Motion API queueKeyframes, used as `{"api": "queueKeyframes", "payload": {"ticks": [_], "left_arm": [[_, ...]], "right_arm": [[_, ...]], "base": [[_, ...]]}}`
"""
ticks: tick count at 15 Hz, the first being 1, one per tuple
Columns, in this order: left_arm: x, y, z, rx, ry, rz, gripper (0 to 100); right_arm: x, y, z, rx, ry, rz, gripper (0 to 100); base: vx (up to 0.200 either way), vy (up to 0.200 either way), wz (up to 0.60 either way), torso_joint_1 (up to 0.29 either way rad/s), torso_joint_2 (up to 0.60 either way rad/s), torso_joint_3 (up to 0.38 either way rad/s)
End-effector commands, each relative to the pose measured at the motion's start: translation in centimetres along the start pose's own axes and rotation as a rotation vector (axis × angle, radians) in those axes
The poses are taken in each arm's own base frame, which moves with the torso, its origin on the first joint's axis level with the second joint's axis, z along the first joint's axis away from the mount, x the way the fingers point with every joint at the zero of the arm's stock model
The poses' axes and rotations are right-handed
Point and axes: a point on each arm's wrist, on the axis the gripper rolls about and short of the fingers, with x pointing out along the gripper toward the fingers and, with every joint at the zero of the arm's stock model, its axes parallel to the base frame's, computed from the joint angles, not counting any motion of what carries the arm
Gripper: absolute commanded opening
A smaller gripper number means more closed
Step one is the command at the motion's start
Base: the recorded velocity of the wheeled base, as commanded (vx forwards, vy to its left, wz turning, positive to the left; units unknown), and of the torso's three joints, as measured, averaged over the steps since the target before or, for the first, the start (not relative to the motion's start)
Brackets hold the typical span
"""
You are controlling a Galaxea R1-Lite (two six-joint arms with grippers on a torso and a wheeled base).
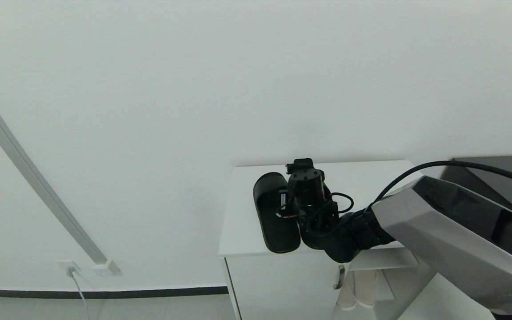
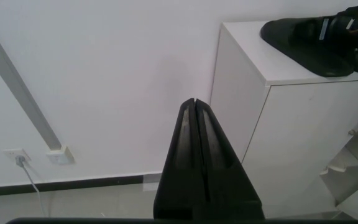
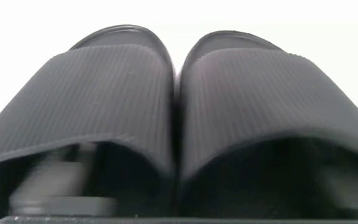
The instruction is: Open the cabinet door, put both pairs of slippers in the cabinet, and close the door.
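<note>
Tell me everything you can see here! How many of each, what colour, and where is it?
cabinet: one, white, against the wall, its right side open
black slippers: one pair, black, side by side on top of the cabinet
pale slippers: one pair, whitish, low down inside the open cabinet
handle: one, grey metal, on the cabinet's front
wall socket: one, white, low on the wall, with a grey cable plugged in
strip: one, grey, slanting down the wall towards the socket
left hand: one, black, shut and empty, in the air to the left of the cabinet
right hand: one, black, at the black slippers on the cabinet top
</note>
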Motion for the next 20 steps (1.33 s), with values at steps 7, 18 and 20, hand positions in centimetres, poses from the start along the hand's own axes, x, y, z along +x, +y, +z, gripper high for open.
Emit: {"api": "queueKeyframes", "payload": {"ticks": [7, 18, 20], "left_arm": [[0.0, 0.0, 0.0, -0.002, 0.001, 0.0, 0], [0.0, 0.0, 0.0, 0.0, 0.001, 0.0, 0], [0.0, 0.0, 0.0, 0.0, 0.001, 0.0, 0]], "right_arm": [[-0.5, -0.3, 0.9, -0.007, -0.01, -0.003, 0], [-18.4, -7.9, 9.6, -0.033, -0.031, 0.412, 0], [-20.2, -8.9, 10.0, -0.037, -0.02, 0.48, 0]], "base": [[0.0, 0.0, 0.0, 0.0, 0.0, 0.0], [0.0, 0.0, 0.0, 0.0, 0.0, 0.0], [0.0, 0.0, 0.0, 0.0, 0.0, 0.0]]}}
